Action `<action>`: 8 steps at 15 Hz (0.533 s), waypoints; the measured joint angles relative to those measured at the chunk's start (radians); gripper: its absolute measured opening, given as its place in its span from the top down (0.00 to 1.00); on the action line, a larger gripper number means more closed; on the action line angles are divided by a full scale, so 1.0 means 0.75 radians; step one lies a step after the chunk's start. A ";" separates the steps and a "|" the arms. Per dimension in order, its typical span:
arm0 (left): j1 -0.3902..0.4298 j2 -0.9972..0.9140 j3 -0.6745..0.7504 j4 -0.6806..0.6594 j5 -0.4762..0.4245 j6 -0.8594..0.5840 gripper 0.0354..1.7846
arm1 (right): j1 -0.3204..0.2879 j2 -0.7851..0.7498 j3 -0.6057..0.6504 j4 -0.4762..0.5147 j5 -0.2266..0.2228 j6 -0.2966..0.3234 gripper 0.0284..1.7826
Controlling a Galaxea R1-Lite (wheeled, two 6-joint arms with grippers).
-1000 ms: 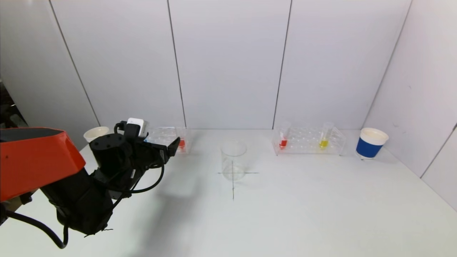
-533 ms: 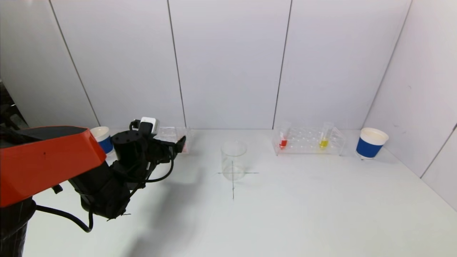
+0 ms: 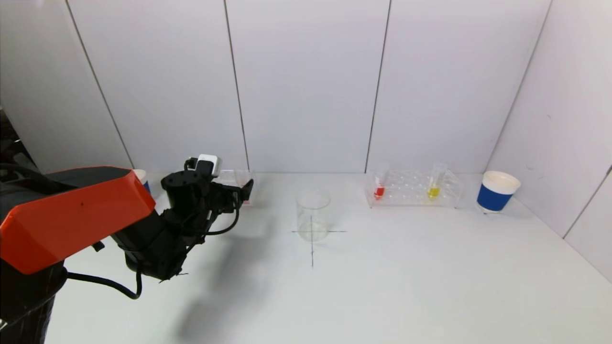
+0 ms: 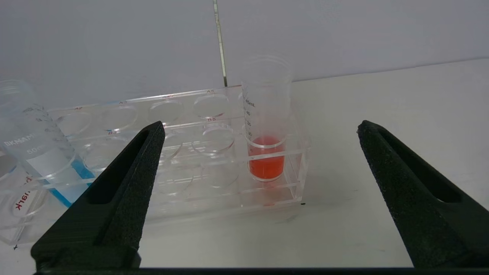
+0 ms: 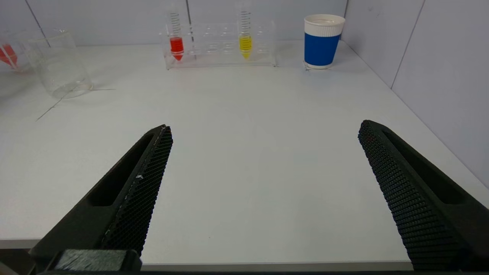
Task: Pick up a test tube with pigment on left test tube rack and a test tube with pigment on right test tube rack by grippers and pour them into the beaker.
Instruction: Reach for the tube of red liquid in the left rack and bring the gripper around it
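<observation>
Left claw (image 4: 259,128) wide open, empty, facing red test tube (image 4: 266,154).

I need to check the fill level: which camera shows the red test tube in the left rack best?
The left wrist view: the red test tube stands close up, its liquid and scale marks plain. In the head view the left tool covers nearly all of it. The right wrist view catches only a red sliver at its edge.
</observation>
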 joint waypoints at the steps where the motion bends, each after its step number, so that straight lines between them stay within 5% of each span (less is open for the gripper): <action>1: 0.001 0.010 -0.012 0.001 0.000 0.001 0.01 | 0.000 0.000 0.000 0.000 -0.001 0.000 0.01; 8: 0.001 0.053 -0.091 0.016 0.000 0.008 0.01 | 0.000 0.000 0.000 0.000 -0.001 0.000 0.01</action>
